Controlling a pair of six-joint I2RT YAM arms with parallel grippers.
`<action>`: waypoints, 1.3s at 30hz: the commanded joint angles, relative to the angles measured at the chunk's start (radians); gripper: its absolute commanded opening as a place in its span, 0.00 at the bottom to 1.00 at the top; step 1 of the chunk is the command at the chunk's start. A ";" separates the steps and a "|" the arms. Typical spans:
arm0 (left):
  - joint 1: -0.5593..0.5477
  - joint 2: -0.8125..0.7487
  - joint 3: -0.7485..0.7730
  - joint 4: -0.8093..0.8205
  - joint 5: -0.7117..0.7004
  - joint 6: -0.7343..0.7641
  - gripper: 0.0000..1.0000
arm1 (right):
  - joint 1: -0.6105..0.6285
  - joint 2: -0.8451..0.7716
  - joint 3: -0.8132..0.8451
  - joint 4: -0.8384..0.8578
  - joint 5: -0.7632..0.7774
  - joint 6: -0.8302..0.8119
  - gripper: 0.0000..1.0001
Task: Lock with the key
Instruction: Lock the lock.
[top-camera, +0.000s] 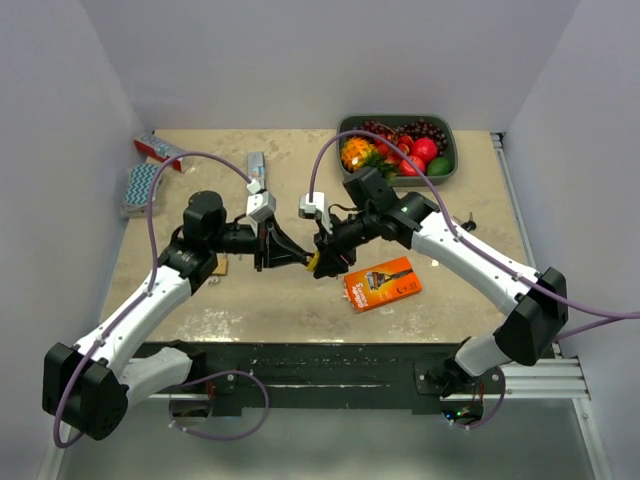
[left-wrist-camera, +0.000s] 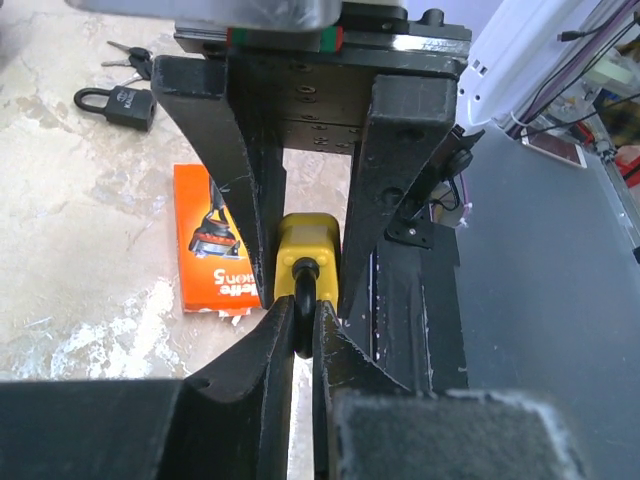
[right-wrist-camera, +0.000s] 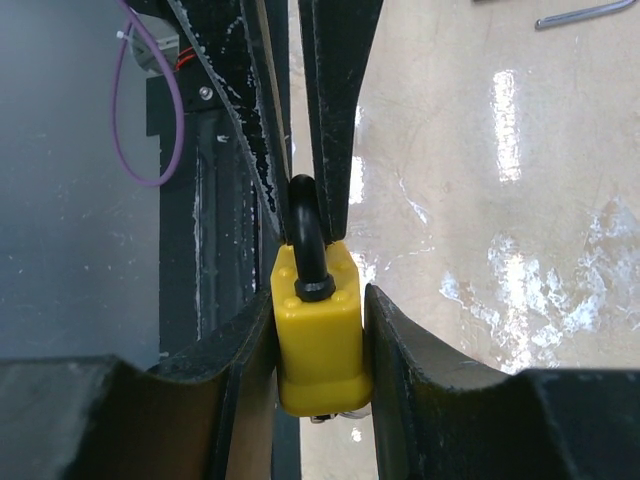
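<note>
Clamping yellow padlock (right-wrist-camera: 318, 330), black padlock (left-wrist-camera: 118, 105) from left wrist

Mid-table, the padlock (right-wrist-camera: 318, 320) is held between two grippers. The right gripper (right-wrist-camera: 318, 305) clamps its body from the right, and the left gripper (left-wrist-camera: 300, 325) pinches its shackle from the left. A razor pack (top-camera: 383, 284) lies on the table (top-camera: 270, 310) just right of them, nearer the bases. A second padlock (left-wrist-camera: 118, 107) lies farther right, with keys (left-wrist-camera: 130, 58) beside it. A tray (top-camera: 400, 119) of fruit (top-camera: 400, 150) sits at the far edge. A carton (top-camera: 158, 149), a packet (top-camera: 140, 187) and a tube (top-camera: 257, 167) lie at far left.
</note>
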 joint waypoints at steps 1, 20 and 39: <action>0.007 -0.014 -0.015 -0.020 0.063 -0.015 0.00 | 0.023 -0.065 0.033 0.326 -0.123 0.001 0.00; 0.067 -0.043 0.035 -0.031 0.083 0.017 0.23 | -0.003 -0.118 -0.029 0.310 -0.109 0.001 0.00; 0.069 -0.041 0.037 0.069 0.051 -0.097 0.00 | 0.014 -0.093 -0.037 0.281 -0.121 -0.016 0.00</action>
